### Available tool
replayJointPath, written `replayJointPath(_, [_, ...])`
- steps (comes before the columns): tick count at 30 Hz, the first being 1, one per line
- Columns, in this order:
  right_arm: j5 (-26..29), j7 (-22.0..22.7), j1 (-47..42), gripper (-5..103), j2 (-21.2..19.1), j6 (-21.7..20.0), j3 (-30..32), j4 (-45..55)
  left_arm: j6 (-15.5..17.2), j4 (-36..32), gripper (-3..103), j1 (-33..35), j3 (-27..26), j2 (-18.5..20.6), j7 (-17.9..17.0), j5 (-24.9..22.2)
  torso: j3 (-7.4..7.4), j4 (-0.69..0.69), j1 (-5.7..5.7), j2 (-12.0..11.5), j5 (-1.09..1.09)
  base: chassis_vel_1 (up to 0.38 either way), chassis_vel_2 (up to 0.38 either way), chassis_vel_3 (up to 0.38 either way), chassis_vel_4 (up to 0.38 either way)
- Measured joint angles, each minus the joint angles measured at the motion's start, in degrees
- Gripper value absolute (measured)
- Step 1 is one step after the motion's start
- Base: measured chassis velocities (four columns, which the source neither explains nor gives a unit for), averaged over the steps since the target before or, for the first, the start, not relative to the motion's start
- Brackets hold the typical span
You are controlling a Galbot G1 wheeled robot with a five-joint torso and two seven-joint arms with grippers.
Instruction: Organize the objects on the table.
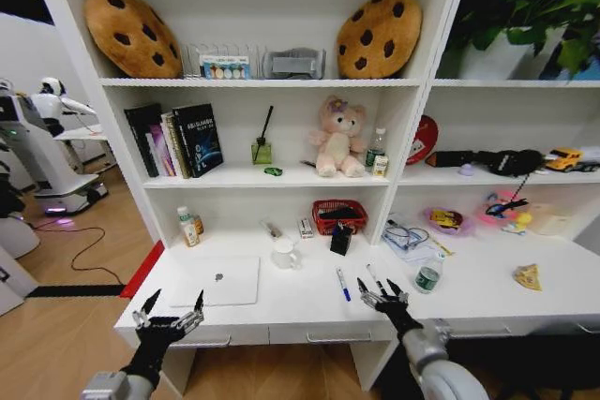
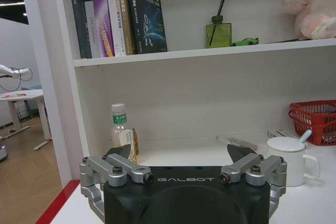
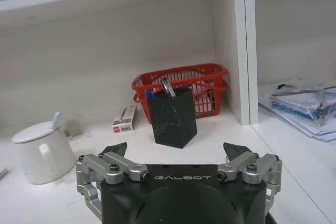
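Facing the long white desk (image 1: pixel 281 311), both arms hover at its front edge, palms forward. The upper arms are cut off at the head view's bottom edge. The left gripper (image 1: pixel 170 311) sits at seven o'clock from the silver laptop (image 1: pixel 216 282), fingers spread wide, gripping nothing. The right gripper (image 1: pixel 382 290) has its fingers likewise spread and empty, just at five o'clock from the blue pen (image 1: pixel 343 285) and a second pen (image 1: pixel 375 277) whose colour is hard to make out. The green-labelled bottle (image 1: pixel 427 276) stands at two o'clock from the right gripper. The green toy car (image 1: pixel 273 171) lies on the shelf above, beside the diffuser bottle (image 1: pixel 262 150). A black pen holder (image 3: pixel 171 116) partly hides the red basket (image 3: pixel 202 85).
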Motion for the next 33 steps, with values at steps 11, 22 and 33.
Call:
replayJointPath(11, [4.30,4.06,13.81,100,-2.76,-3.51,-10.37,-12.43,0.00,0.00,100,0.00,0.02,0.00,0.01,0.00,-0.01,-0.01,0.00,0.00,0.00,0.000,0.000,0.000,0.000])
replayJointPath(22, [4.40,4.56,21.54,90,-3.05,-3.99,-16.67,-17.77,0.00,0.00,100,0.00,0.02,0.00,0.01,0.00,-0.01,-0.01,0.00,0.00,-0.01,0.000,0.000,0.000,0.000])
replayJointPath(33, [4.19,4.88,21.59,83,-1.69,-4.67,-17.87,-19.50,0.00,0.00,100,0.00,0.02,-0.01,0.01,0.00,-0.01,-0.02,-0.01,0.01,0.00,0.000,0.000,0.000,0.000])
